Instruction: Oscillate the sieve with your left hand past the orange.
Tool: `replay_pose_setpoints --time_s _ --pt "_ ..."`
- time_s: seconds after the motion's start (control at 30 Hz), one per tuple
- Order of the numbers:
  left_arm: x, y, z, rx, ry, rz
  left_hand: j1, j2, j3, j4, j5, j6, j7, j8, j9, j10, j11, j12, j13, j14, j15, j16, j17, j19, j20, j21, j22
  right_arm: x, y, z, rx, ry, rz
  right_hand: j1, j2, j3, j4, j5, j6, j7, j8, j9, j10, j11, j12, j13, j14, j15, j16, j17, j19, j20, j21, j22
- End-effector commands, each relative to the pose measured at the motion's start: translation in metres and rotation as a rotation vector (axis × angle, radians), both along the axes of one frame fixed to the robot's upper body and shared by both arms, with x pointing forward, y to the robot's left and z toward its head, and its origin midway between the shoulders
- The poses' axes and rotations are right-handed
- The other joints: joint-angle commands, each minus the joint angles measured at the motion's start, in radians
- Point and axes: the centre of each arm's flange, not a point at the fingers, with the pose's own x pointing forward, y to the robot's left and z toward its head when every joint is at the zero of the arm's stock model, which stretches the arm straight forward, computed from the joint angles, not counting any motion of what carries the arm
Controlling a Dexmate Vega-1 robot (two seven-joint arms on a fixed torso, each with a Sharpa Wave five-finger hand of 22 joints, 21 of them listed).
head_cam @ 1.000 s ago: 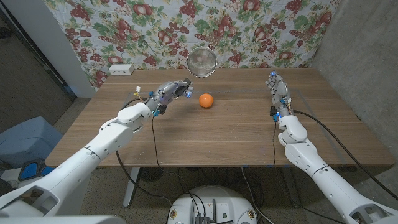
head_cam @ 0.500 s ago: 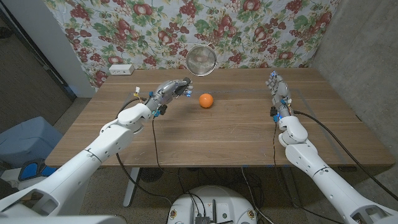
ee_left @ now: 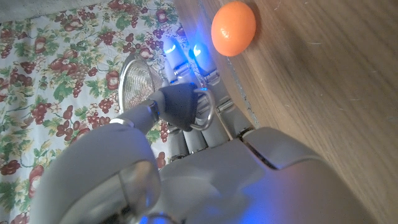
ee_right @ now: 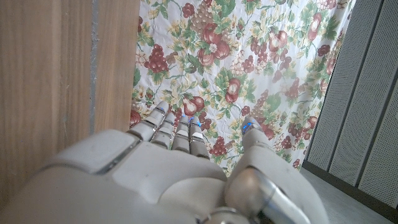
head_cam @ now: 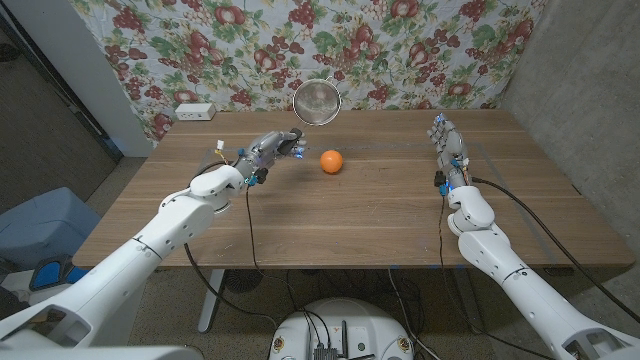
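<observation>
Sieve [head_cam: 316, 100] gripped by its handle in my left hand [head_cam: 272, 148], raised beyond the orange [head_cam: 331, 160]. Right hand [head_cam: 449, 147] holds nothing, fingers extended, near the table's [head_cam: 380, 225] right edge.

Sieve [head_cam: 316, 101] handle hidden inside left robot hand [head_cam: 274, 147]; mesh bowl motion-blurred against floral cloth [head_cam: 400, 50].

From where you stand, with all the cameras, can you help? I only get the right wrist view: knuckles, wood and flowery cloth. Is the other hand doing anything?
Observer: Yes. The left hand grips a sieve by its handle, held up above the table's far edge.
Operator: Is any fruit on the table?
Observer: One orange, just right of that hand.
Operator: And my own hand?
Observer: The right hand holds nothing; its fingers are apart.
</observation>
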Motion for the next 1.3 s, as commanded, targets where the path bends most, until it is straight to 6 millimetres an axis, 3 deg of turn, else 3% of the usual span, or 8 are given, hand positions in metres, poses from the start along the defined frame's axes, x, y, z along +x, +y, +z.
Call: replay_pose_setpoints --time_s 0.03,0.37,0.9,1.3 --pt "0.0035 0.0041 -0.0037 -0.026 0.149 0.060 0.050 0.037 0.017 0.000 -0.007 0.100 0.121 -0.009 -0.003 0.051 -0.027 0.013 -0.003 0.009 -0.016 0.007 0.001 0.016 -0.087 0.014 0.004 0.0042 0.0016 0.0007 0.000 0.006 0.001 0.006 0.007 0.008 0.001 0.007 0.006 0.002 0.004 0.002 0.010 -0.001 0.007 0.003 0.005 0.004 0.005 0.000 0.010 0.001 -0.007 0.002" --pt "0.0094 0.0064 -0.0042 -0.016 0.239 0.079 0.059 0.038 0.029 -0.008 -0.014 0.107 0.135 -0.019 -0.009 0.048 -0.013 0.011 -0.007 0.015 -0.015 0.010 0.000 0.025 -0.083 0.024 0.004 0.0074 0.0019 0.0018 0.003 0.008 -0.003 0.005 0.007 0.009 0.002 0.007 0.006 0.002 0.004 0.003 0.010 0.002 0.007 0.003 0.004 0.004 0.005 -0.002 0.012 0.001 -0.011 0.002" --pt "0.0116 0.0042 -0.0039 -0.006 0.221 0.044 0.062 0.036 0.036 -0.010 -0.020 0.096 0.135 -0.036 -0.017 0.027 -0.021 0.002 -0.012 0.004 -0.012 0.004 -0.002 0.013 -0.083 0.027 0.004 0.0082 0.0011 0.0009 0.005 0.013 -0.001 0.004 0.007 0.009 0.002 0.006 0.006 0.002 0.004 0.003 0.009 0.002 0.006 0.003 0.004 0.004 0.005 -0.004 0.013 0.001 -0.016 0.002" --pt "0.0079 0.0024 -0.0011 0.003 0.139 0.025 0.048 0.028 0.031 0.007 -0.021 0.085 0.064 -0.046 -0.027 0.005 -0.040 -0.003 -0.017 -0.019 -0.013 -0.006 -0.004 -0.014 -0.091 0.026 0.001 0.0065 0.0004 -0.0004 0.006 0.010 0.000 0.003 0.007 0.010 0.003 0.006 0.006 0.003 0.004 0.003 0.008 0.004 0.006 0.003 0.004 0.005 0.005 -0.005 0.015 0.001 -0.020 0.002"
